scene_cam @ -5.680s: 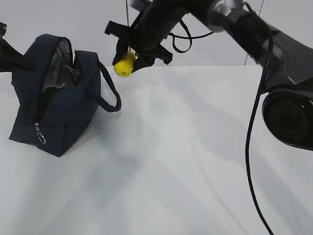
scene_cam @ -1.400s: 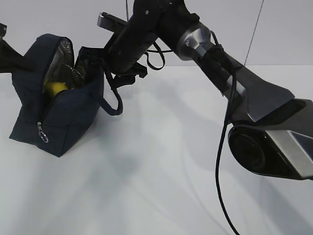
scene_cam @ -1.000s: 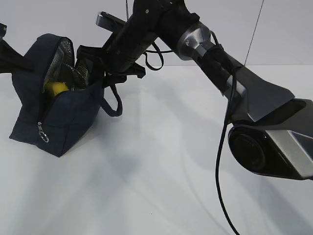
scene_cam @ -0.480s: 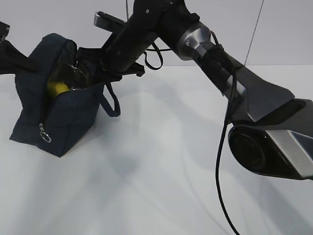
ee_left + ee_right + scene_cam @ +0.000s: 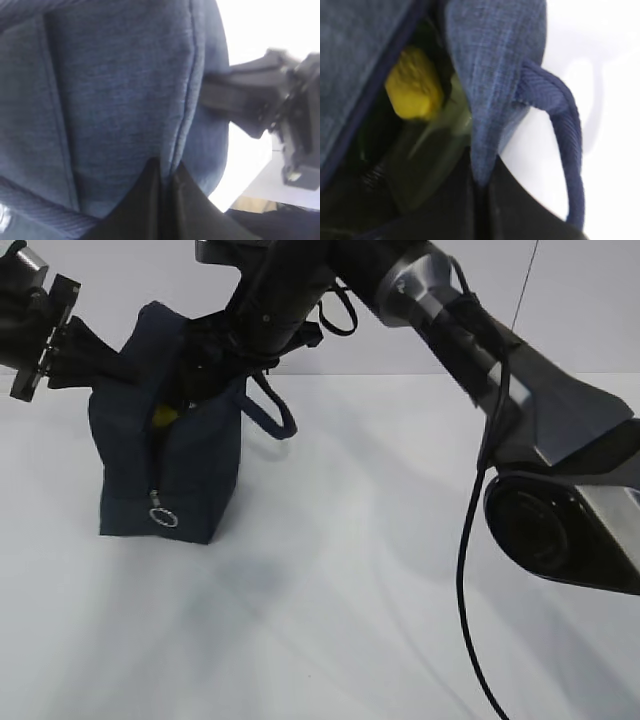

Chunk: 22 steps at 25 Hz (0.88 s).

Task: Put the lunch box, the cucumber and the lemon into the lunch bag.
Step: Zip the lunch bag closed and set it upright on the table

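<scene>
Lunch bag point(image 5: 165, 475) pinched, both jaws.

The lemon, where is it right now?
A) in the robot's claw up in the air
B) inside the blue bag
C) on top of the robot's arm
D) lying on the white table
B: the yellow lemon shows through the opening of the lunch bag, tucked down between its fabric walls, and it peeks out there in the exterior view too.
</scene>
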Each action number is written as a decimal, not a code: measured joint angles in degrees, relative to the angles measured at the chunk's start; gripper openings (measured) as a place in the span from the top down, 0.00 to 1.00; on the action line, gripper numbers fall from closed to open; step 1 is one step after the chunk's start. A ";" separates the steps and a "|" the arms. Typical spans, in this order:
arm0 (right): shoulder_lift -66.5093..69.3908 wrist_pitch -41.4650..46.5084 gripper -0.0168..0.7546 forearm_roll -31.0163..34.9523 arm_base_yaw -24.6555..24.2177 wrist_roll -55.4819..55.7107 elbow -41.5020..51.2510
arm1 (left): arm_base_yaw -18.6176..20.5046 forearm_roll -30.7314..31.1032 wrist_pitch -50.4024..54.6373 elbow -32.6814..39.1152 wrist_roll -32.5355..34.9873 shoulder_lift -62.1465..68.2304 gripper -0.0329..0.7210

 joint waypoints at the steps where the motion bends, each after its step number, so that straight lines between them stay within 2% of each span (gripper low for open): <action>1: -0.42 0.13 0.98 -0.61 0.00 -0.27 0.00 | -0.45 -0.61 0.00 0.00 0.00 0.00 0.96; 10: -2.28 0.59 0.98 -2.42 -0.10 -0.90 0.00 | -4.01 -6.07 -0.85 0.00 -1.17 0.00 0.96; 15: -3.12 0.70 0.98 -6.60 -0.10 -1.82 0.07 | -5.85 -8.04 -1.73 0.00 -1.29 0.00 0.96; 22: -3.94 0.83 0.98 -11.73 -0.10 -2.72 0.07 | -5.93 -8.78 -3.08 0.00 -1.37 0.00 0.96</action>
